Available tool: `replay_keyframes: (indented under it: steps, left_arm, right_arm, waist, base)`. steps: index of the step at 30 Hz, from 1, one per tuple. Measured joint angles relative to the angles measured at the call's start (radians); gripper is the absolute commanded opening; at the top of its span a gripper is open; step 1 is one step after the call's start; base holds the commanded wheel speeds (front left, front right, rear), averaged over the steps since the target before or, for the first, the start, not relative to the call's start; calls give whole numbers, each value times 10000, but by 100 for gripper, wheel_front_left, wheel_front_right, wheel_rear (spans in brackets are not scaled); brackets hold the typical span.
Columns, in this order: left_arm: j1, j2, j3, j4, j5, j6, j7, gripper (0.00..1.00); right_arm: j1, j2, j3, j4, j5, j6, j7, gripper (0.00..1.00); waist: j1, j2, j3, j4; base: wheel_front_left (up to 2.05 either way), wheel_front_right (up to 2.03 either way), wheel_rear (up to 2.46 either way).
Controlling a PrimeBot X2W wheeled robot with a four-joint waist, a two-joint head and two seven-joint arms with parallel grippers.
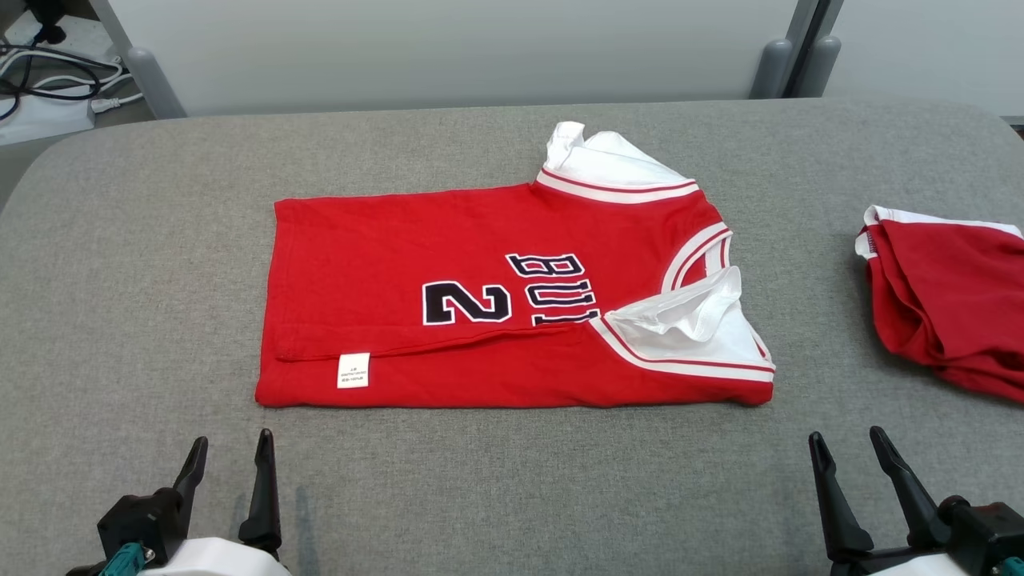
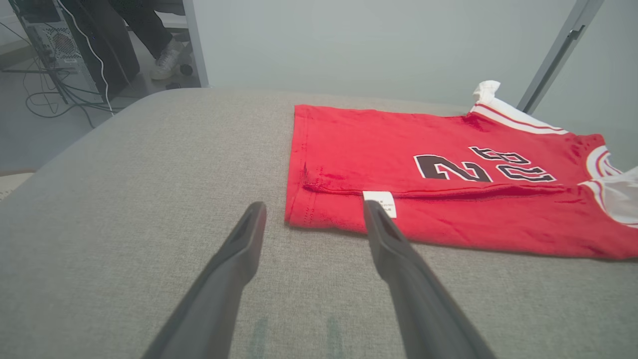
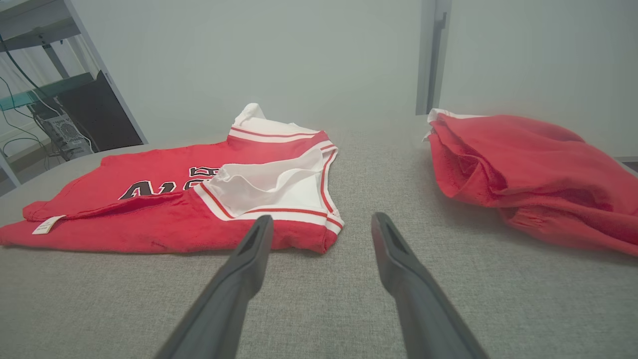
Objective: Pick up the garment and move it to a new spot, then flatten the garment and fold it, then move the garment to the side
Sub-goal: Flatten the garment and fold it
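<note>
Two red pieces of clothing lay on a wide grey padded table [image 1: 512,488]. The larger was the shirt [image 1: 360,264], spread flat near the middle of the table, with its near long edge folded over toward the centre so that a seam ran along its length. Its hem pointed to the robot's left and its collar and white sleeves [image 1: 696,324] to the right. The near sleeve was tucked on top of the body, and the far one stuck out past the far edge. Well apart from it, at the table's right side, sat a second red garment [image 1: 952,312], bunched up and partly cut off by the frame. The left gripper [image 1: 232,438] and right gripper [image 1: 846,434] were at the near side of the table, each with its fingers spread apart, nothing between them, and clear of the cloth. A black number 2 [image 1: 466,302] showed on the chest, and a small white label [image 1: 353,370] lay near the hem.
</note>
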Motion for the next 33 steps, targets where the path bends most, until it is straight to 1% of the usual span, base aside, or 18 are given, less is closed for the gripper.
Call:
replay_keyframes:
  steps: [7, 10, 13, 19, 24, 27, 33]
  left_arm:
    - [39, 61, -31, -44, -75, 42, 180, 100]
    - [23, 81, -59, 13, -247, -35, 360, 100]
    - [-153, 63, -98, 288, -497, -316, 627, 100]
    - [-1460, -25, -36, 1151, -838, -936, 777, 100]
    - [-2215, -113, 27, 2142, -1116, -1310, 790, 100]
    - [-2533, -245, 52, 2654, -1210, -1611, 788, 100]
    - [-3192, -351, 107, 3574, -1467, -2105, 729, 100]
  right_arm:
    - [29, 67, 8, -21, -10, 0, 0, 100]
    - [-14, 61, 48, 38, 6, 0, 0, 100]
    - [-354, -40, 186, 416, 81, 0, 10, 100]
    - [-2083, -470, 665, 1649, 130, 0, 224, 100]
    - [-3153, -548, 1310, 2765, 286, 0, 224, 100]
    - [-3750, -546, 1666, 3359, 510, 2, 192, 100]
    - [-4565, -562, 2261, 4203, 897, 0, 102, 100]
  waist:
    - [0, 0, -108, -35]
    - [0, 0, -31, -42]
    - [0, 0, 169, -55]
    - [0, 0, 753, -148]
    - [0, 0, 1224, -236]
    - [0, 0, 1485, -297]
    - [0, 0, 1872, -331]
  base:
    - [0, 0, 0]
    - [0, 0, 0]
    - [0, 0, 0]
    - [0, 0, 0]
    - [0, 0, 0]
    - [0, 0, 0]
    - [0, 0, 0]
